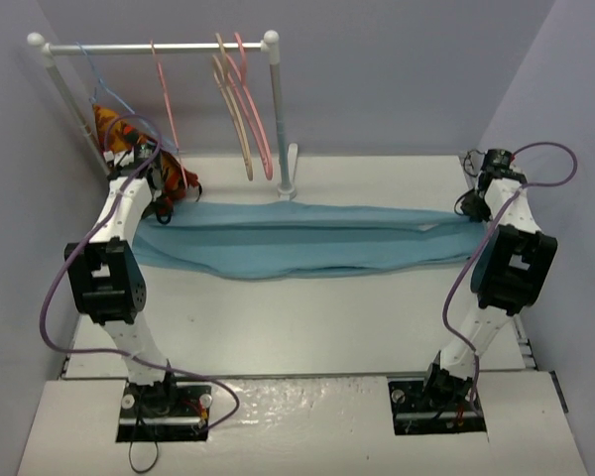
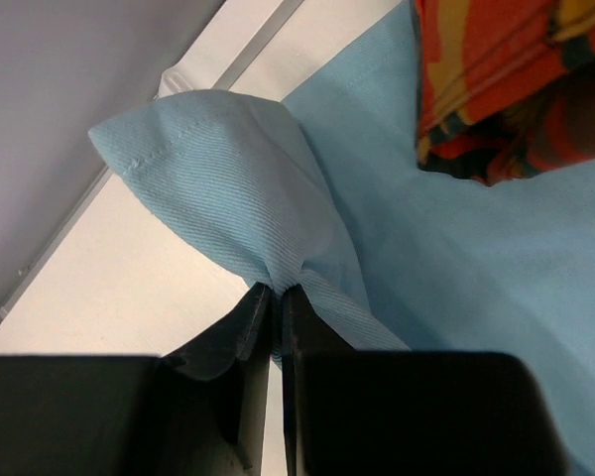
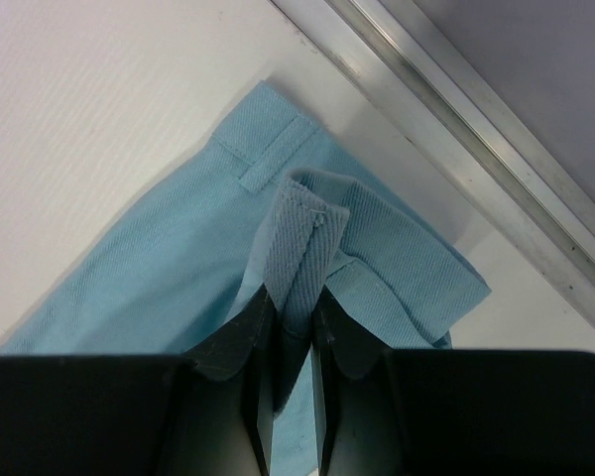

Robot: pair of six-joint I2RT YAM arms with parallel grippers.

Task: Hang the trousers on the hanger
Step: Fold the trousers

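Observation:
The light blue-teal trousers (image 1: 307, 243) lie stretched flat across the table between both arms. My left gripper (image 1: 164, 210) is shut on a bunched fold at their left end, seen close in the left wrist view (image 2: 276, 293), where the cloth (image 2: 476, 258) spreads to the right. My right gripper (image 1: 468, 210) is shut on the waistband at their right end, seen in the right wrist view (image 3: 297, 297) with the trousers (image 3: 129, 288) below. The salmon-pink wire hanger (image 1: 165, 94) hangs on the white rail (image 1: 159, 47) at the back left, apart from both grippers.
An orange, red and yellow patterned cloth (image 1: 119, 129) hangs from a thin blue wire hanger (image 1: 97, 79) beside my left gripper and shows in the left wrist view (image 2: 516, 79). Thicker beige and pink hangers (image 1: 240, 104) hang near the rail's right post (image 1: 278, 119). Walls close in on both sides.

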